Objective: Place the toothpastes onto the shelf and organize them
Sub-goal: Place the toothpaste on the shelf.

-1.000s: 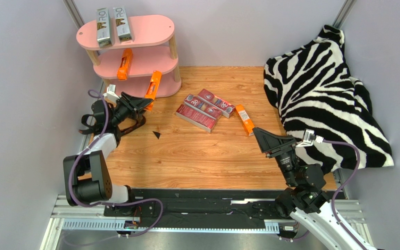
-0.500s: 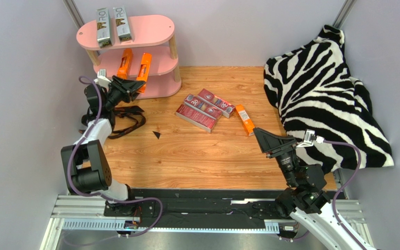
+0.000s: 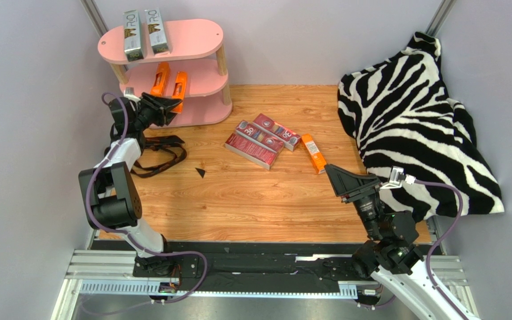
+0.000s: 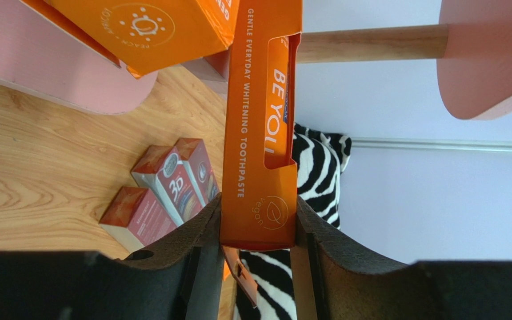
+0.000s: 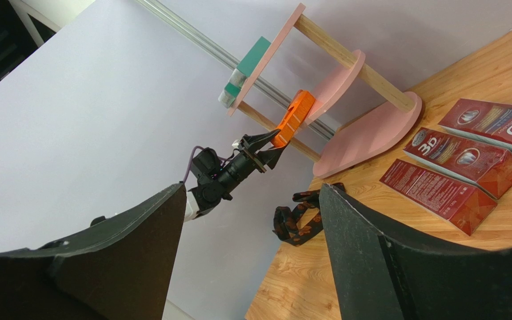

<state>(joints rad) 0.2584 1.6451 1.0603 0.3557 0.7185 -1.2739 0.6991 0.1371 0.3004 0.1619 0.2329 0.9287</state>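
Wooden counter (image 3: 238, 193), pink shelf (image 3: 198, 37) back-left: left tool (image 3: 170, 104) clamped on near end of orange carton (image 3: 179, 83), long axis running straight ahead from tool over middle tier, just beside second orange carton (image 3: 161, 78); right tool (image 3: 336, 177) part-open, empty, well apart near red cartons (image 3: 262, 140).

Zebra-print cloth (image 3: 415, 113), black strap (image 3: 172, 142) on wooden table (image 3: 259, 200)
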